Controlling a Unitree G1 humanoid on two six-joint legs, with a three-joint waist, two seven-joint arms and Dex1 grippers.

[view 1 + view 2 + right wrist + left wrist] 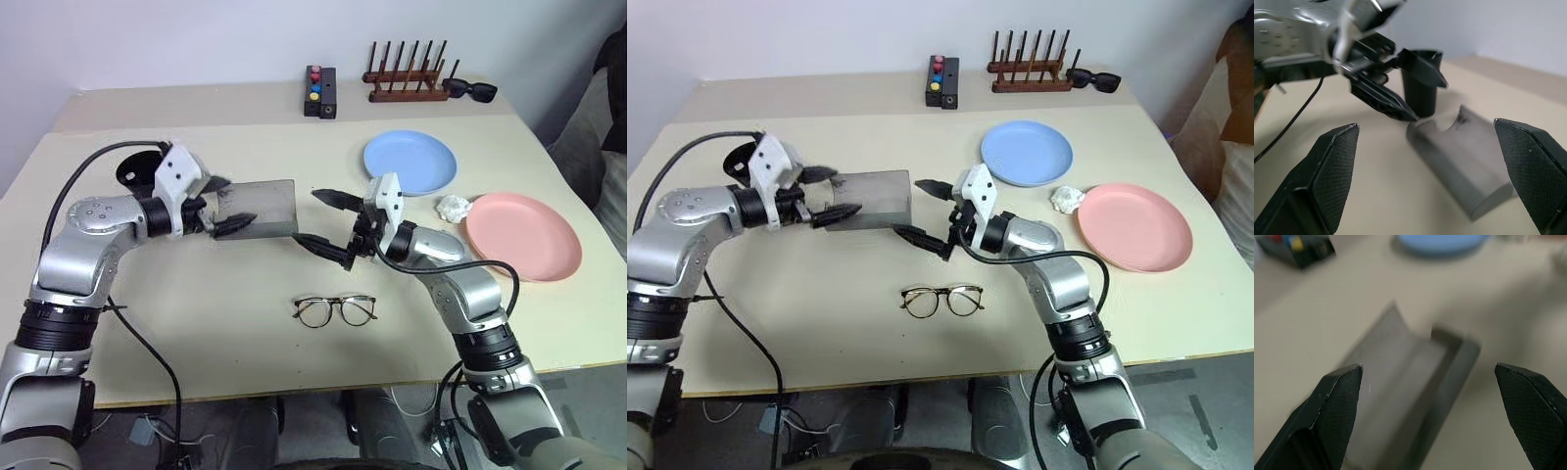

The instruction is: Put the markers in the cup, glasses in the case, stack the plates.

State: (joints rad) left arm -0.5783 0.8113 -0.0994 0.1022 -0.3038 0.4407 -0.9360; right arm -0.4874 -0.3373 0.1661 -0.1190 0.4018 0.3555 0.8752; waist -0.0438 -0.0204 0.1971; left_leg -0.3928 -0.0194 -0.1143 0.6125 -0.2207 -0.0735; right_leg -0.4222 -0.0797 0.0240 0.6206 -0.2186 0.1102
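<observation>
The grey case (263,208) lies in the middle of the table and looks open in the left wrist view, its lid raised (1400,377). My left gripper (227,204) is open at the case's left end, with nothing between its fingers. On the case's right side my right gripper (328,225) points left at it, open and empty. The glasses (334,310) lie unfolded on the table in front of the case. Behind my left arm stands the black cup (1420,81), partly hidden. The blue plate (409,162) and the pink plate (521,235) lie apart at the right. The markers are out of view.
A crumpled white paper (452,206) lies between the two plates. At the table's back stand a black box with coloured buttons (319,90), a wooden rack (407,83) and black sunglasses (472,91). A black cable (73,191) loops over my left arm.
</observation>
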